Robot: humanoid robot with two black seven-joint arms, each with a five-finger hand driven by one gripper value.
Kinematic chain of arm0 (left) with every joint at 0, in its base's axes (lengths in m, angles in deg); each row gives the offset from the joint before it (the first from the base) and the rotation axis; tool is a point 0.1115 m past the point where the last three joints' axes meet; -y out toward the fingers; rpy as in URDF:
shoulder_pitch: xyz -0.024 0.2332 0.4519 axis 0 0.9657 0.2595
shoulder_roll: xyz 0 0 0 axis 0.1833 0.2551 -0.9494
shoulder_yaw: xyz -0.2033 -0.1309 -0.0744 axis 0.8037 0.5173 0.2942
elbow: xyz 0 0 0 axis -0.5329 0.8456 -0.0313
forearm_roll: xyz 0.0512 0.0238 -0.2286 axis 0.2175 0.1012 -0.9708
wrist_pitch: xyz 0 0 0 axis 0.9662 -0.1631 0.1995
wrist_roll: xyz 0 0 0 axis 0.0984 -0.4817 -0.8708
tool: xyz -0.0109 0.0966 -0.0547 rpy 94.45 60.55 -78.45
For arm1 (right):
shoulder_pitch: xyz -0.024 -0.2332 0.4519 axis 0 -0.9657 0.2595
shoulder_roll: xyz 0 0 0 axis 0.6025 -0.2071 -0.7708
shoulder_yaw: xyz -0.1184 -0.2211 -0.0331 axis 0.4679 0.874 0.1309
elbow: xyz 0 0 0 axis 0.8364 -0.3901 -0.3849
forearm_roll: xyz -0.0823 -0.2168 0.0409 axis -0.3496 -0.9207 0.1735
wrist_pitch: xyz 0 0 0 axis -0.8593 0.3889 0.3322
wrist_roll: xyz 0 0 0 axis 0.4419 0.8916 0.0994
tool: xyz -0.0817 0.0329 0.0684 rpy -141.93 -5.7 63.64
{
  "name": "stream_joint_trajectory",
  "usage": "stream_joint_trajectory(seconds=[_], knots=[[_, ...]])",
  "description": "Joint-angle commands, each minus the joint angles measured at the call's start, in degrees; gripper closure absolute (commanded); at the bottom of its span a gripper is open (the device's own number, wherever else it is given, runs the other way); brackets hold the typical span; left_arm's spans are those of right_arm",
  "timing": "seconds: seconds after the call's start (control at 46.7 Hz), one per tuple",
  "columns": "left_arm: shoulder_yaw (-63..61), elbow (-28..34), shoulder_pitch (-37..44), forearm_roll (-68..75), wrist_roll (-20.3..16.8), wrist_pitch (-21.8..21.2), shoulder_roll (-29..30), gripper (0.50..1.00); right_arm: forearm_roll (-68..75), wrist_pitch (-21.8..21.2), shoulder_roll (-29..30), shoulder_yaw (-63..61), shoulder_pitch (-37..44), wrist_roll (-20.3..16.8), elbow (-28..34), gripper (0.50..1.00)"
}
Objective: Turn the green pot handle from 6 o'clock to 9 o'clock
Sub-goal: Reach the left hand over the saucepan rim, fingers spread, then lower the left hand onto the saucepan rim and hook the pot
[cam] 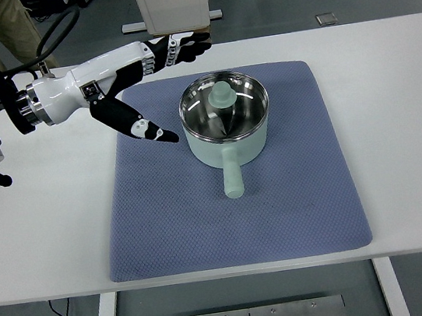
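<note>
A white counter carries a blue-grey mat; the green pot sits at its upper middle, handle pointing down-frame. The left hand hovers upper left, fingers spread, empty.

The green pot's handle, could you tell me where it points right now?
In the top view, the handle points toward the near edge, the 6 o'clock position, lying over the blue mat; the open left hand hovers up-left of the green pot.

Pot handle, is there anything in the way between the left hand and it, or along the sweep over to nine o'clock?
Nothing visible blocks it. The left hand hovers open, up and left of the pot; the handle points toward the robot. Only bare blue mat lies between them and along the sweep.
</note>
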Motion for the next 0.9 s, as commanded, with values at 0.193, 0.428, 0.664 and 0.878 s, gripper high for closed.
stream_joint_trajectory(seconds=[0.193, 0.428, 0.664, 0.878], knots=[[-4.4, -1.5, -5.5, 5.5, 0.0, 2.7, -1.1, 0.500, 0.0, 0.0, 0.0, 0.0, 0.0, 0.0, 0.0, 0.500], [-8.0, -2.5, -8.6, 11.4, 0.0, 5.0, -2.1, 0.500, 0.0, 0.0, 0.0, 0.0, 0.0, 0.0, 0.0, 0.500], [-9.6, -2.5, -9.5, 17.0, 0.0, 7.1, -2.9, 0.500, 0.0, 0.0, 0.0, 0.0, 0.0, 0.0, 0.0, 0.500], [-11.6, -2.4, -10.4, 19.1, 0.0, 7.3, -4.3, 0.500, 0.0, 0.0, 0.0, 0.0, 0.0, 0.0, 0.0, 0.500]])
